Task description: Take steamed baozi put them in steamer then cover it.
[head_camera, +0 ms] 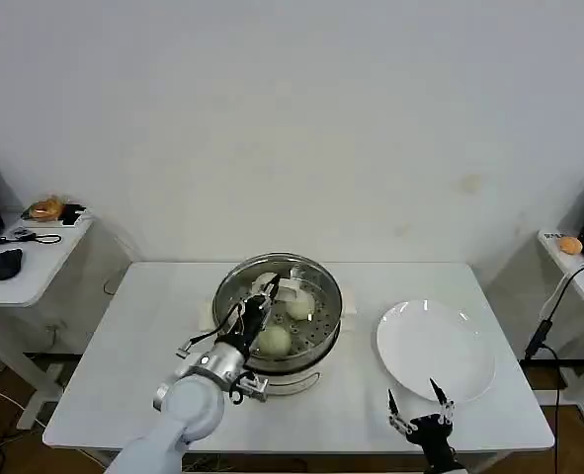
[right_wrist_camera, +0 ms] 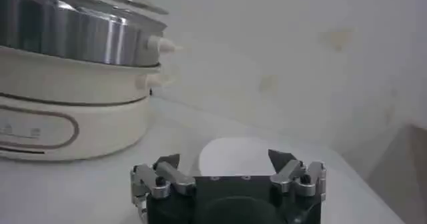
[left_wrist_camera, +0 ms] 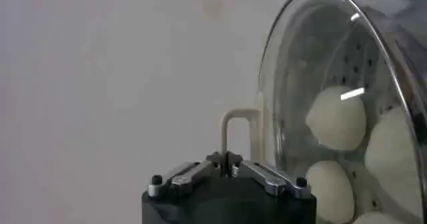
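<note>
The steamer point(head_camera: 230, 314) stands mid-table, a shiny steel pot point(right_wrist_camera: 67, 35) on a white base point(right_wrist_camera: 73, 122). The glass cover point(left_wrist_camera: 313, 59) lies over its rim. Through the glass I see cream-white baozi point(head_camera: 274, 341) point(left_wrist_camera: 335, 117) on the perforated floor, at least three of them. My left gripper point(head_camera: 262, 300) point(left_wrist_camera: 225, 160) is above the pot, shut just short of the cover's pale beige bar handle point(left_wrist_camera: 239, 127). My right gripper point(head_camera: 415, 400) point(right_wrist_camera: 225, 162) hangs open near the table's front edge, right of the steamer, with nothing between its fingers.
A flat white plate point(head_camera: 435, 348) point(right_wrist_camera: 237, 157) lies on the table to the right of the steamer, just beyond my right gripper. Small side tables with clutter stand at far left point(head_camera: 35, 259) and far right point(head_camera: 578, 267).
</note>
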Controlling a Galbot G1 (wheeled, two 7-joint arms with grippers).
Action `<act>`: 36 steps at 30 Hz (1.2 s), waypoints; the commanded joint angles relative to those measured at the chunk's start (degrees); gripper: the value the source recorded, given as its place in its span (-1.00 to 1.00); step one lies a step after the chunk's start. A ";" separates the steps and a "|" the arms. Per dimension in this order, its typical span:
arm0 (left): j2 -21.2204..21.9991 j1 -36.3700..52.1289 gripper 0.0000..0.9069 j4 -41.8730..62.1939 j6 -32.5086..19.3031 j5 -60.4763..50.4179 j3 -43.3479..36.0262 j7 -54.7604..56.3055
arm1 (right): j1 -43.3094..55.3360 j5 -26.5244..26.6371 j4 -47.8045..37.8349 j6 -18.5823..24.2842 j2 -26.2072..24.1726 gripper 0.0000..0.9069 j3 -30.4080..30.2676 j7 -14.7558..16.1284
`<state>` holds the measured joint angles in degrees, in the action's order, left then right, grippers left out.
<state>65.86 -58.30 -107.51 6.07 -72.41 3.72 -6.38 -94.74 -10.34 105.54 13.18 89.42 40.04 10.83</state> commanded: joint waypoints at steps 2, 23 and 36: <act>-0.04 0.43 -1.00 1.45 -0.05 -0.29 -0.13 -0.99 | 0.10 0.01 -0.14 0.04 0.00 1.00 0.05 0.02; -0.25 0.73 -1.00 1.12 0.60 1.72 0.15 -1.77 | 0.19 -0.26 -0.56 0.18 0.12 1.00 -0.24 -0.01; -0.57 1.03 -1.00 0.06 1.21 3.88 0.44 -2.40 | 0.05 -0.73 -0.61 0.25 0.32 1.00 -0.77 -0.01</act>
<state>65.20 -57.13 -107.24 7.20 -69.17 4.40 -8.67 -94.62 -11.02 104.93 13.38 89.75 39.21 10.82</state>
